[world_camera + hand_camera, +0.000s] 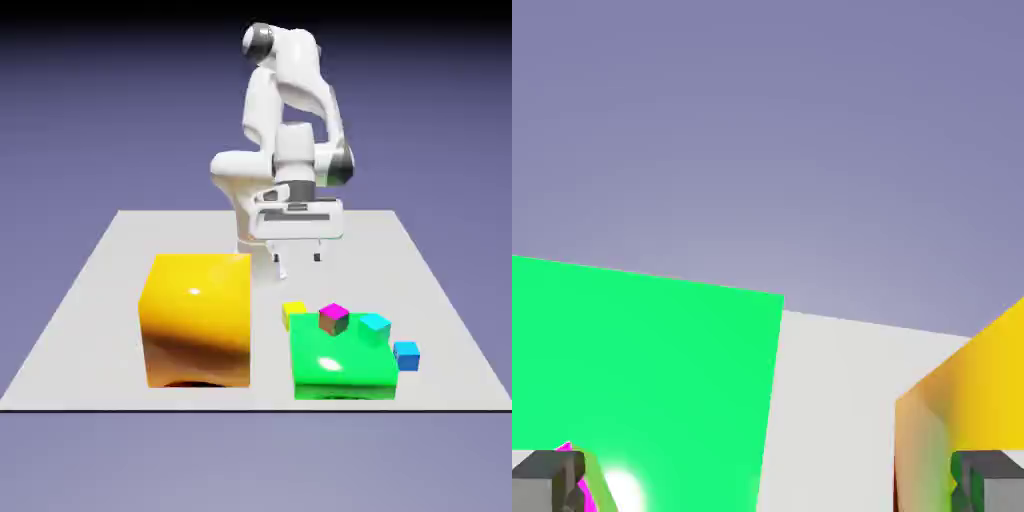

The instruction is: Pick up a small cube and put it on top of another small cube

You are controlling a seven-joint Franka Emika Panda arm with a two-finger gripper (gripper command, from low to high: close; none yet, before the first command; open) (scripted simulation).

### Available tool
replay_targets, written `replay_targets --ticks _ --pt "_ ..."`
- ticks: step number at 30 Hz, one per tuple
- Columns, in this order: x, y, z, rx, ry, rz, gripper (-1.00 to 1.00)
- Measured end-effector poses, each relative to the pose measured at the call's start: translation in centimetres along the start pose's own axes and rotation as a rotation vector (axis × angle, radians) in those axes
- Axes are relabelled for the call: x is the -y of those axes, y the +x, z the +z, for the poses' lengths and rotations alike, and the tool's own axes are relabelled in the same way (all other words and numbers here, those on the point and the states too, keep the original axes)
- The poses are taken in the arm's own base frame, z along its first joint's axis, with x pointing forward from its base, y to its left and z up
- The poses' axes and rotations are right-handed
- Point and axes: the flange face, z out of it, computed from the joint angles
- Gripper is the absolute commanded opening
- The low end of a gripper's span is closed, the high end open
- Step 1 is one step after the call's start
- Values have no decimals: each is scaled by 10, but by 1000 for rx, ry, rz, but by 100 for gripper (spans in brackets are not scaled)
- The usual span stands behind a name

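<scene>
**A:** What is crowding the table (100, 300) around you?

**B:** Two big blocks are sitting near the front edge. The big orange-yellow block (197, 318) is standing toward the exterior view's left, and the green block (340, 362), lower and flatter, is lying at its 3 o'clock with a strip of bare table between them. A magenta cube (334, 319) is resting on the green block's top, near its far edge. A cyan cube (375, 326) is sitting at the green block's far corner at about 2 o'clock from the block's middle, and a blue cube (406, 354) is lying just beside the block's side at 3 o'clock.

**A:** And your gripper?

**B:** My gripper (298, 262) is hanging above the table with the fingers pointing down and spread apart, holding nothing. In the hand view the two finger tips (548, 480) are showing at the bottom corners, with the green block (642, 380) on one side, the orange-yellow block (972, 400) on the other, and bare table between. A sliver of magenta (578, 478) is peeking beside one tip.

**A:** Where is the small cube?

**B:** The small cube (293, 314) is lying on the table, touching or just beside the green block's far corner. In the exterior view it is showing at 6 o'clock from my gripper, apart from the fingertips. The magenta cube is sitting just at its 3 o'clock, higher up.
</scene>
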Motion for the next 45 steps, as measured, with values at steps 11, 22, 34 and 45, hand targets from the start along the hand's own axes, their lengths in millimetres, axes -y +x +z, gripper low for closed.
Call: replay_targets --ticks 11,22,34,45 --pt "-35 -72 53 170 -130 -24 0" --pt "-84 -125 90 301 -221 -20 0" --pt "-68 -124 98 315 -174 -9 0" --pt "-89 -139 142 310 -205 -12 0"
